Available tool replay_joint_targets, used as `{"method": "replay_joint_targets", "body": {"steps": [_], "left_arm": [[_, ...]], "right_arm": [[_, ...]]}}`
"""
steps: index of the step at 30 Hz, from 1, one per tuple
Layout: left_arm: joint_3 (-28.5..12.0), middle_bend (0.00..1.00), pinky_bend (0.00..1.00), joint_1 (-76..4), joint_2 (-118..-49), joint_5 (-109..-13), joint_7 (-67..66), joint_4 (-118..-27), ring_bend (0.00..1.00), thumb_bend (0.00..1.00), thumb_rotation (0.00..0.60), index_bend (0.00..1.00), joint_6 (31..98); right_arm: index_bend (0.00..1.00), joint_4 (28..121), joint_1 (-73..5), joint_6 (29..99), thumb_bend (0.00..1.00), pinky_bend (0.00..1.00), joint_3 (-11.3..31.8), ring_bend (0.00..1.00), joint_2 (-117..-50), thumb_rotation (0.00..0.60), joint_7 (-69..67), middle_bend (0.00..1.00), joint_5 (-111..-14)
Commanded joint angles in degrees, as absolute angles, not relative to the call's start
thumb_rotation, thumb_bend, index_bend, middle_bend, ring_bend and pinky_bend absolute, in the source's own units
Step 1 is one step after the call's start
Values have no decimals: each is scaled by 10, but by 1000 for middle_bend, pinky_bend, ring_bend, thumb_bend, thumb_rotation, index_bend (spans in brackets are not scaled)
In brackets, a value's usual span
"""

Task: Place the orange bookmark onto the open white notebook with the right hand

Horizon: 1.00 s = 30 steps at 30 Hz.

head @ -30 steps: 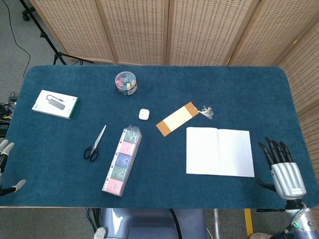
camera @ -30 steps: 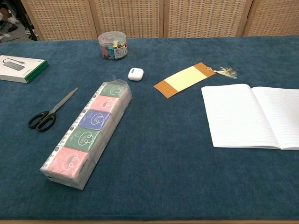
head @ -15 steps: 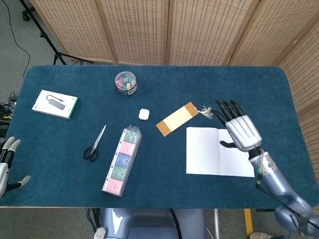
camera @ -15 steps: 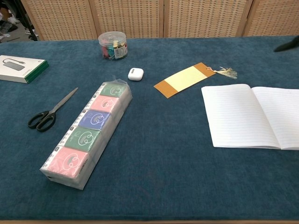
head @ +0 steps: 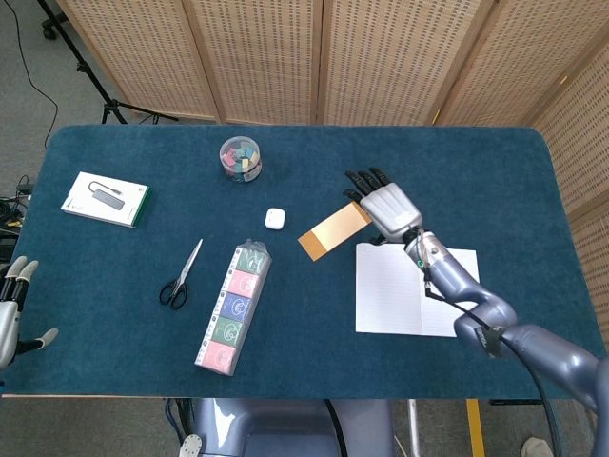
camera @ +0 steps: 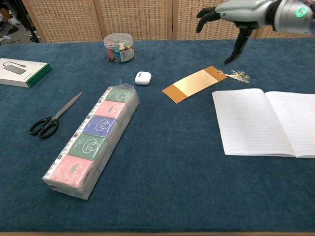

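Observation:
The orange bookmark [head: 328, 234] [camera: 193, 84], with a pale yellow middle and a white tassel [camera: 238, 75], lies flat on the blue table just left of the notebook's top. The open white notebook [head: 404, 294] [camera: 266, 122] lies at the right. My right hand [head: 385, 204] [camera: 232, 14] hovers above the bookmark's tasselled end, fingers apart and holding nothing; in the head view it hides that end. My left hand [head: 11, 309] stays open over the table's left edge, seen only in the head view.
A long pack of tissues [head: 234, 306] lies in the middle, with scissors [head: 181, 274] to its left. A small white case [head: 275, 219] and a clear jar of clips [head: 241, 158] sit further back. A white and green box [head: 106, 199] is at the far left.
My right hand has swung from the table's right edge up and left, over the notebook, to above the bookmark's tasselled end. The bookmark and notebook have not moved.

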<state>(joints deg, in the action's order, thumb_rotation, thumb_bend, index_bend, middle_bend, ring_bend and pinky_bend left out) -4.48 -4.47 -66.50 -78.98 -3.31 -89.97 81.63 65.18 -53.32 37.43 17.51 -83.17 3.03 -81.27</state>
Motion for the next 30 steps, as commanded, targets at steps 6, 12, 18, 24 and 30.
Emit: {"method": "replay_joint_targets", "body": {"steps": [6, 12, 18, 24, 30], "left_arm": [[-48, 0, 0, -46, -673, -775, -40, -890, 0, 0, 600, 0, 811], [-50, 0, 0, -48, -676, -768, -43, -886, 0, 0, 600, 0, 807], [-53, 0, 0, -55, -680, -753, -45, -876, 0, 0, 600, 0, 792], [-53, 0, 0, -57, -683, -750, -47, -874, 0, 0, 600, 0, 788], [-53, 0, 0, -57, -682, -747, -45, -873, 0, 0, 600, 0, 787]], "right_arm": [[181, 510, -615, 300, 39, 0, 145, 0, -939, 600, -28, 0, -825], [181, 432, -644, 271, 41, 0, 132, 0, -990, 600, -53, 0, -828], [181, 324, -670, 254, 41, 0, 100, 0, -1049, 600, -94, 0, -848], [181, 258, -679, 257, 41, 0, 71, 0, -1082, 600, -142, 0, -870], [189, 224, -684, 261, 49, 0, 47, 0, -1100, 600, -179, 0, -886]]}}
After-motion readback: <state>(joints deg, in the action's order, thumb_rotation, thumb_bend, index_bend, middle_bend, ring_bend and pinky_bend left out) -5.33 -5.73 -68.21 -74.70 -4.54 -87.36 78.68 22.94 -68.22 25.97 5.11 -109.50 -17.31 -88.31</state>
